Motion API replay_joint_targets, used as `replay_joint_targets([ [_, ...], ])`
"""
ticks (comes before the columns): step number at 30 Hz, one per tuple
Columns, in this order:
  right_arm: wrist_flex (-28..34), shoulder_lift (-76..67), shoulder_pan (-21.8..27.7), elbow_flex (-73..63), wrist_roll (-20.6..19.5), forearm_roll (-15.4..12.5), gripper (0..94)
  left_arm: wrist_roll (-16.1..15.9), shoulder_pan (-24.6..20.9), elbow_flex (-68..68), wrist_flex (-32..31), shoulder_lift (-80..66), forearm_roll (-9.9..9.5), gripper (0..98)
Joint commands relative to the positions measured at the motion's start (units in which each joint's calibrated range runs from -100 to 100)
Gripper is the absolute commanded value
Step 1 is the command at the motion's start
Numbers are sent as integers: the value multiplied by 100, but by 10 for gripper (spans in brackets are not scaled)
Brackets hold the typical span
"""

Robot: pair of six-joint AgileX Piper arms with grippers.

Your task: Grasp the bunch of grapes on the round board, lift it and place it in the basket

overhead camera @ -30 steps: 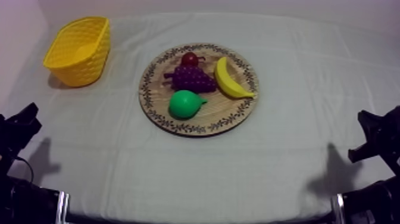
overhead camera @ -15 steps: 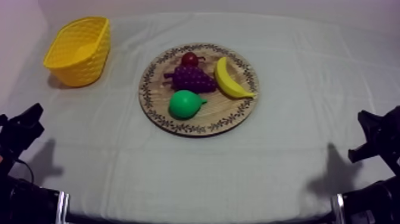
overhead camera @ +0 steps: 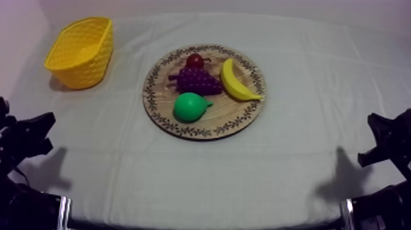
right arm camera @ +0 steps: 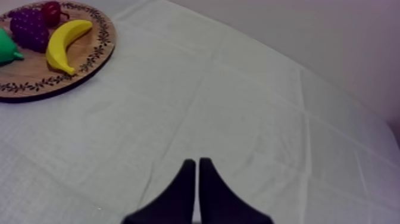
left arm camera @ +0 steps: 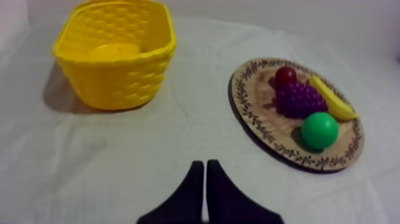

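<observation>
You see a table [overhead camera: 202, 177] under a grey-white cloth [right arm camera: 238, 107], the cloth creased in a faint grid of fold lines, a plain pale wall [right arm camera: 333, 36] just behind the far edge, soft even light, two dim shadows [overhead camera: 342, 177] on the cloth at the near corners

No readable text, labels, brands, numbers or signs. Wooden board [overhead camera: 232, 113] rim bears ornamental pattern only; yellow basket [overhead camera: 79, 67] unmarked.
</observation>
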Motion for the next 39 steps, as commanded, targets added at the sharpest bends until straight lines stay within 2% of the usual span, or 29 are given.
replay_joint_targets([
  [1,-3,-1,-2,-2,2,0,3,-296,36,-319,36,597,33,0],
  [10,-3,-1,-2,-2,2,0,3,-1220,179,-2196,472,2639,343,0],
  [14,-3,-1,-2,-2,2,0,3,-1657,146,-3133,915,3564,516,0],
  [21,-3,-1,-2,-2,2,0,3,-1874,207,-4467,1520,5058,565,0],
  [24,-3,-1,-2,-2,2,0,3,-1904,368,-4973,1600,5657,497,0],
  [33,-3,-1,-2,-2,2,0,3,-1743,943,-6491,2175,7242,89,0],
  [39,-3,-1,-2,-2,1,0,3,-1542,1548,-7449,2630,8249,-391,0],
])
